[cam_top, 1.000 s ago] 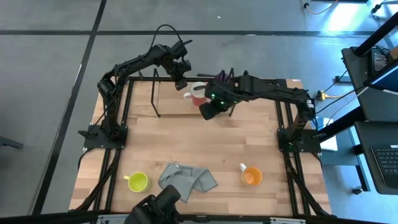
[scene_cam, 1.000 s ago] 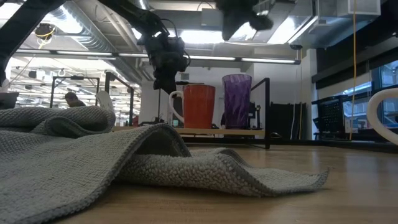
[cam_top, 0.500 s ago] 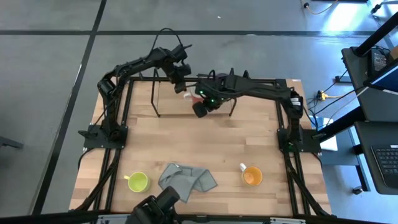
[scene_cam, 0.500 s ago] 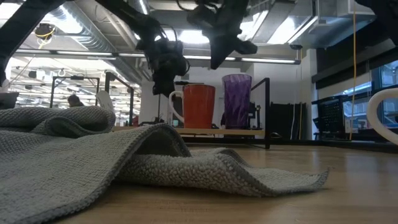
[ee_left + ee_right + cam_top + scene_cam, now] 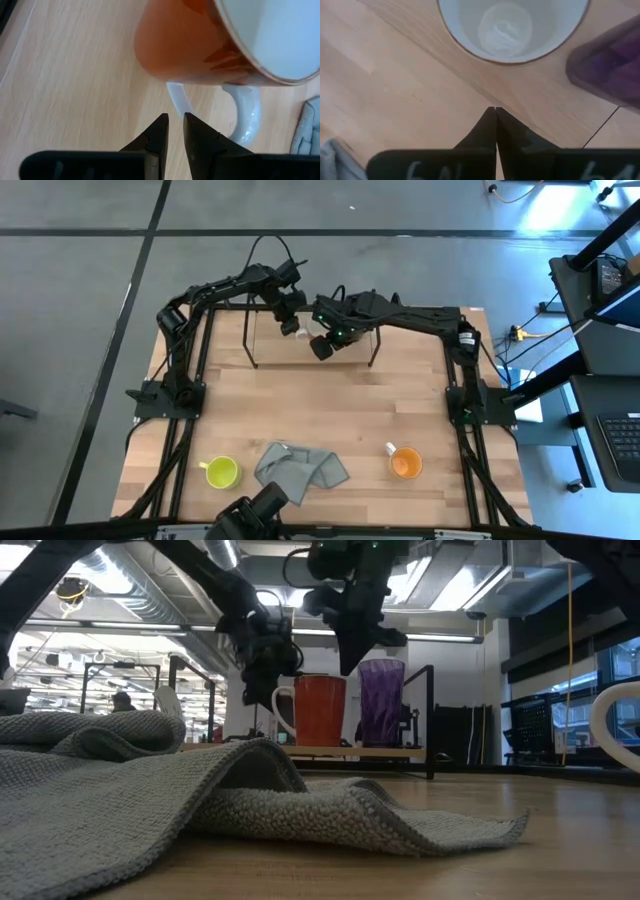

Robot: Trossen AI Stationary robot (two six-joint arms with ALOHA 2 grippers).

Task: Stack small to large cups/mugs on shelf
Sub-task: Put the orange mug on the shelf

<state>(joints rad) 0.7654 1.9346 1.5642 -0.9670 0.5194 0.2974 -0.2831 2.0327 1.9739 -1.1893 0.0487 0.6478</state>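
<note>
A mug, orange-red outside and white inside [image 5: 320,710], stands on its base on the shelf's wooden base [image 5: 400,751], next to the purple tumbler [image 5: 381,702]. My left gripper [image 5: 174,121] hangs just above the mug's white handle [image 5: 176,100], its fingers a narrow gap apart. I cannot see it touching anything. My right gripper [image 5: 495,114] is shut and empty. It hangs above the shelf, beside the mug's open mouth [image 5: 510,25] and the tumbler [image 5: 610,60]. The yellow-green mug [image 5: 221,472] and the orange mug [image 5: 404,464] stand near the table's front edge.
A grey cloth [image 5: 300,468] lies crumpled between the two front mugs and fills the low view's foreground [image 5: 150,780]. The shelf's black wire frame [image 5: 250,340] stands along the far edge. Both arms crowd together over the shelf.
My right gripper has gone toward the table's left and far edges and come down, from beside the shelf to over the orange-red mug, where it now covers it in the high view. The mug and the tumbler have stayed in place.
</note>
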